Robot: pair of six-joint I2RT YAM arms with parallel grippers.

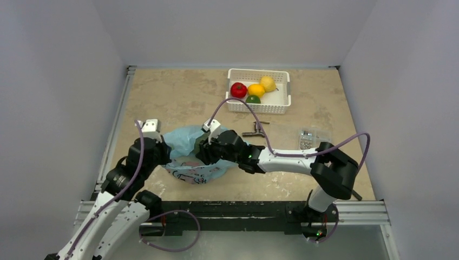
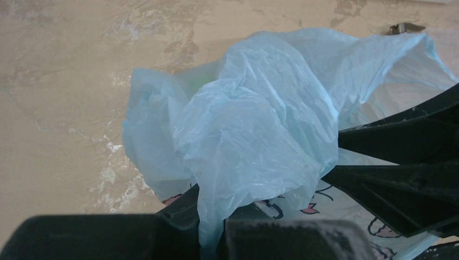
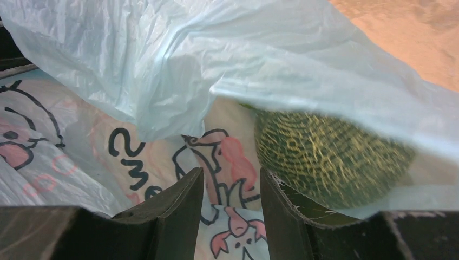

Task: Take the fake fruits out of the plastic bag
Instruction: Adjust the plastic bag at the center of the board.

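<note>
The light-blue plastic bag lies crumpled at the table's near middle. My left gripper is shut on a bunch of the bag's plastic and holds it up. My right gripper reaches into the bag's mouth. Its jaws are open with only printed plastic behind the gap. The dull-green bumpy ball sits inside the bag, just right of my right finger, half under a fold. A red apple, orange, lemon and green lime lie in the basket.
The white perforated basket stands at the back middle-right. A small dark metal tap part lies between basket and bag. A clear bag of metal parts lies right of it. Grey walls close in three sides.
</note>
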